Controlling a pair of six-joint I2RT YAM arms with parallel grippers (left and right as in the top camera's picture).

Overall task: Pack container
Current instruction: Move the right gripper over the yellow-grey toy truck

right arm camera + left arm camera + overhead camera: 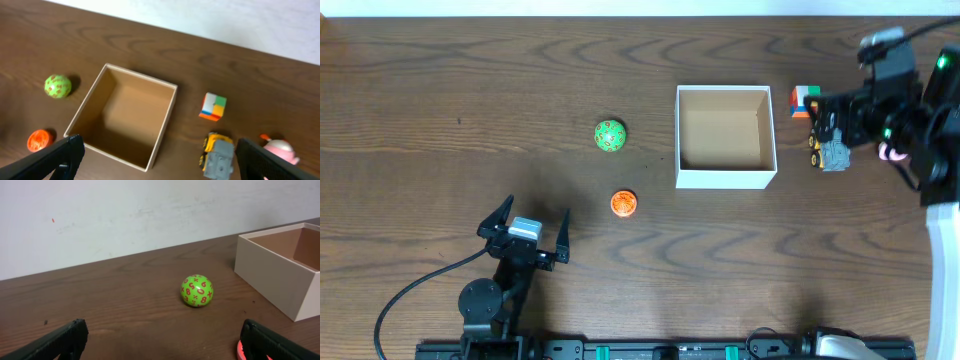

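**A:** The container (pixel 725 180) sits right of the counter's (pixel 420 120) middle, open side up. Its brown inside is bare, with nothing packed in it.

**B:** So I judge this to be the very start, choosing a first toy. What lies closest to it?

**A:** To the robot's right, a colour cube (pixel 804 100) is just beside the far corner and a yellow-and-grey toy truck (pixel 828 148) is just beside the right wall. A pink toy (pixel 280 146) shows past the truck in the right wrist view. To the left are a green ball (pixel 610 134) and an orange ball (pixel 624 203), both near the box but apart from it.

**B:** And the arms?

**A:** The right fingers (pixel 55 160) are spread wide, holding nothing, raised above the counter near the truck. The left fingers (pixel 65 340) are also spread wide and empty. They are raised at the near edge, facing the green ball, with the orange ball just by one finger.

**B:** Then the next move probably calls for lowering onto a toy, closing round it, lifting it clear of the wall and releasing it inside. The balls may roll if nudged, so the fingers should straddle one squarely.
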